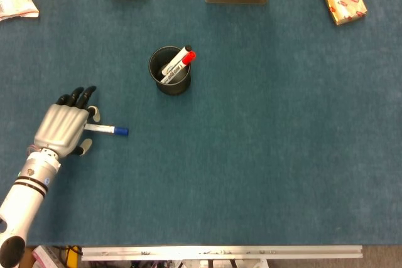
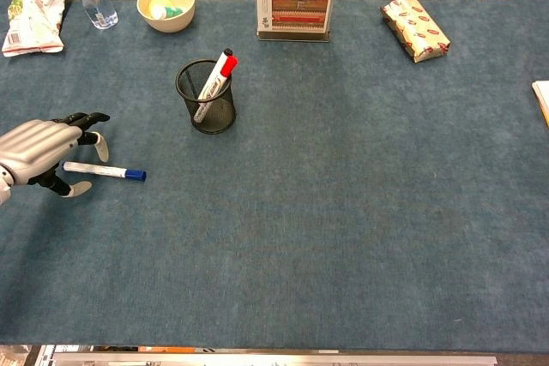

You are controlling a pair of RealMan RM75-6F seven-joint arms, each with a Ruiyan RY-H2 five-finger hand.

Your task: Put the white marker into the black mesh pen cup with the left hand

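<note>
Slim white marker (image 2: 103,170), blue-capped, is lying on felt-like blue table (image 2: 360,195); silver left hand (image 2: 39,147) is hovering over it, fingers spread; round black mesh pen cup (image 2: 206,96) is standing near.

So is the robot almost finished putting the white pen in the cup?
Not yet. The left hand is over the tail end of the white marker, fingers apart, and the marker lies flat on the table. Gripping, lifting and dropping it into the black mesh pen cup, which already holds other markers, all remain.
</note>
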